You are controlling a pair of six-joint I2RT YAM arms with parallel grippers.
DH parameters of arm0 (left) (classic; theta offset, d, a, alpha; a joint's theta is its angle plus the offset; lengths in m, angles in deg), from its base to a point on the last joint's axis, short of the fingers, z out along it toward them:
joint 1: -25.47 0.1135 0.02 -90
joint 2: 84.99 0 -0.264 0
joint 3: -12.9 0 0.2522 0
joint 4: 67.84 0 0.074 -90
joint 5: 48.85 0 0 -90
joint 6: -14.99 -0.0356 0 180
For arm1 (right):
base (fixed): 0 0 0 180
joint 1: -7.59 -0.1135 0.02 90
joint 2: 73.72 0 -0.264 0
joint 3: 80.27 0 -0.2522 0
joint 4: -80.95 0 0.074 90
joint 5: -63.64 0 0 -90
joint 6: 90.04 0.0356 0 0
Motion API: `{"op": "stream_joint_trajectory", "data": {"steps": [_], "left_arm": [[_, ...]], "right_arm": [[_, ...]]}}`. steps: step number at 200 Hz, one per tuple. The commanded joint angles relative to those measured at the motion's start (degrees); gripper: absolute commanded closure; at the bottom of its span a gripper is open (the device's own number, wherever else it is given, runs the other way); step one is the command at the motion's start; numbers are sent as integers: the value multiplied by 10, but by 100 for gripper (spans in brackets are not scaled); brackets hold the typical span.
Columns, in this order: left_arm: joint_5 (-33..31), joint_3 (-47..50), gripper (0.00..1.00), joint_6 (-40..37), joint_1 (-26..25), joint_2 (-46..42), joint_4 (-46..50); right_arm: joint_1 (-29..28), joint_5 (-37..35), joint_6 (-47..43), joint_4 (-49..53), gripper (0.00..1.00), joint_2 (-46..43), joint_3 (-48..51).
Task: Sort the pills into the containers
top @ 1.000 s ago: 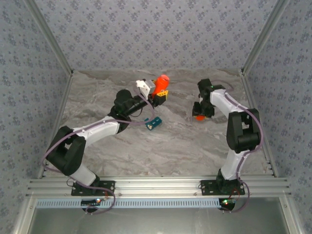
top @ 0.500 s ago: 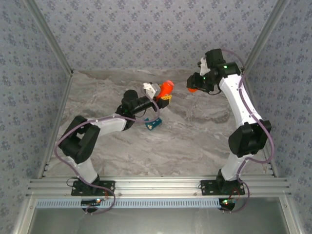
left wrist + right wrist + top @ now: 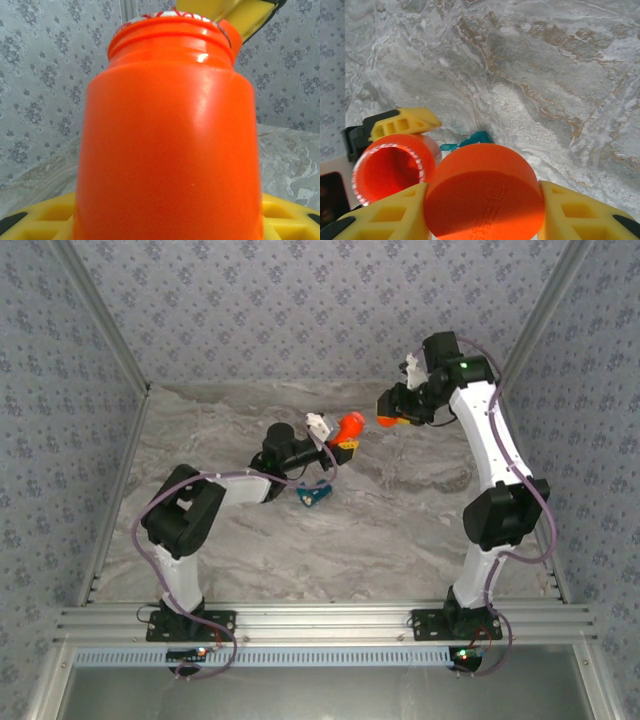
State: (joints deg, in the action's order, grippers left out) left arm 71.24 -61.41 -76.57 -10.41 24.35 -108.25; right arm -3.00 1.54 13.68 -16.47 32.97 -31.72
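Left fingers (image 3: 50,210) grasp the open orange bottle (image 3: 170,140), right fingers (image 3: 580,215) its cap (image 3: 485,195); pill box (image 3: 313,495) lies nearby.

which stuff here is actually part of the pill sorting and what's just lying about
In the job: teal pill box; open orange bottle, held by the left end effector; orange cap, held by the right end effector.
Not in the job: marble table; patterned walls; metal rail.
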Motion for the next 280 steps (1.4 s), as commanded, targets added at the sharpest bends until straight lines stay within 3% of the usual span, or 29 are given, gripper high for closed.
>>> {"op": "stream_joint_trajectory", "data": {"steps": [1,61,194,280], "left_arm": [[29,-25,100,-10,5,13,-24],[57,-37,100,-26,6,17,4],[99,-41,100,-46,8,1,30],[171,-39,100,-121,8,-48,147]], "right_arm": [[1,38,-35,43,62,15,-31],[-2,91,-68,59,62,34,-53],[-30,121,-108,73,62,32,-21],[-30,169,-179,89,61,35,-3]]}}
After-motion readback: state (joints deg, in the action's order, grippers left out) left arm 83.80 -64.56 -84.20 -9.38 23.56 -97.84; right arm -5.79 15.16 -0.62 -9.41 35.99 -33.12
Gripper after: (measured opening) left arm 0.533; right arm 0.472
